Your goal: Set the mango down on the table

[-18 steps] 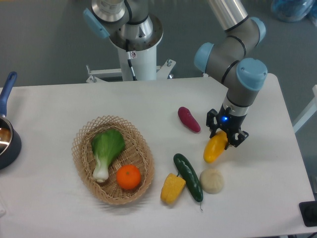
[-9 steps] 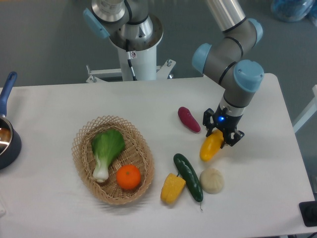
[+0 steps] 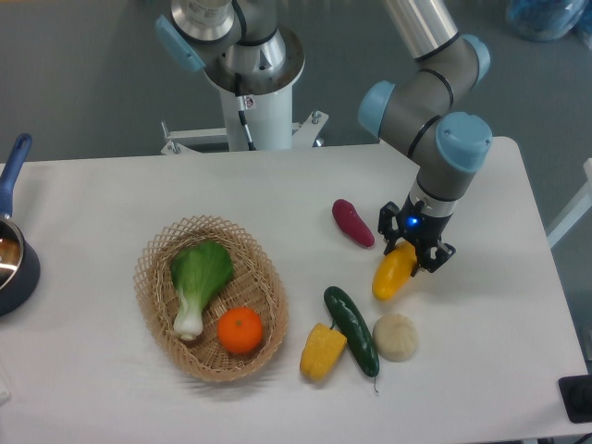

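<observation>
The mango is a yellow-orange oval fruit, tilted, at the right of the white table. My gripper is shut on its upper end, with black fingers on either side of it. The lower end of the mango hangs down to the left, close to the tabletop; I cannot tell whether it touches. The purple sweet potato lies just to the left of the gripper.
A wicker basket at centre left holds a bok choy and an orange. A cucumber, a yellow pepper and a pale round item lie below the mango. A dark pot stands at the left edge.
The gripper with the mango has moved a little up and to the left over the last second, then stayed nearly still. Nothing else has moved.
</observation>
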You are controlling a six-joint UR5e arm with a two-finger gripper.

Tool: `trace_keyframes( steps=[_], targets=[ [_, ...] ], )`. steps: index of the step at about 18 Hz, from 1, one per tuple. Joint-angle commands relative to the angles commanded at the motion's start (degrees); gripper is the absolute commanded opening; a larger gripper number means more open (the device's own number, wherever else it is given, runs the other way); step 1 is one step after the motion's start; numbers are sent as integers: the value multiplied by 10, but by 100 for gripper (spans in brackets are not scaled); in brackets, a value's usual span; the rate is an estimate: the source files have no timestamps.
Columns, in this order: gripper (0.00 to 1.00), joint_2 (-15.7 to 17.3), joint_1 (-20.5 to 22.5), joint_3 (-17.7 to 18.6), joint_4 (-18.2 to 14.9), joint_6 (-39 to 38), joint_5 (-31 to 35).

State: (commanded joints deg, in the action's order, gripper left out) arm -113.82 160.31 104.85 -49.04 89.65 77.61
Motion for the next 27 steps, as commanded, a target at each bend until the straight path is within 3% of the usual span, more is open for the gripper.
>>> trace_keyframes(
  steps=[8, 20, 24, 27],
  targets=[
    [100, 24, 5, -10, 1, -2, -2],
    [100, 51, 20, -170, -9, -37, 7],
    [100, 77, 51, -169, -12, 4, 4],
    [100, 99, 78, -166, -39, 37, 3]
  ],
)
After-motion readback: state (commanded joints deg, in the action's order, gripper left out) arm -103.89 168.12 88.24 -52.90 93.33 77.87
